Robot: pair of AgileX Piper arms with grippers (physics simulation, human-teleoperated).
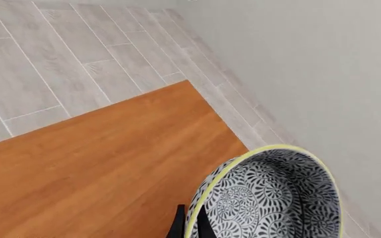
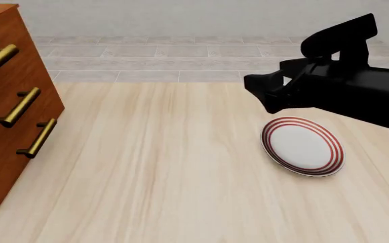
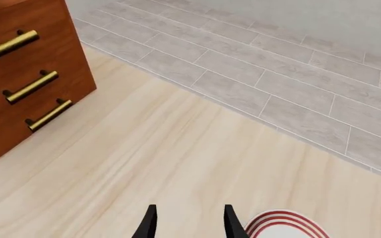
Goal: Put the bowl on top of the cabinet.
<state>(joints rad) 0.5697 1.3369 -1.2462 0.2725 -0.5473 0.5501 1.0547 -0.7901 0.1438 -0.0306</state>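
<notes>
In the left wrist view the bowl (image 1: 277,198), dark blue-and-white floral with a pale yellow rim, is tilted with its inside showing. My left gripper (image 1: 190,227) is shut on its rim, one dark finger on each side. Below it lies the reddish-brown top of the cabinet (image 1: 104,168), and the bowl hangs near that top's far corner. The front view shows the cabinet (image 2: 5,126) at the left with brass bar handles; the bowl and left arm are out of that view. My right gripper (image 3: 190,223) is open above the table, holding nothing.
A flat white plate (image 2: 303,146) with red rings lies on the light wooden table (image 2: 154,172), just under the right arm (image 2: 336,86). Its edge also shows beside the right fingers as plate (image 3: 285,225). Grey tiled floor (image 2: 181,61) and a wall lie beyond.
</notes>
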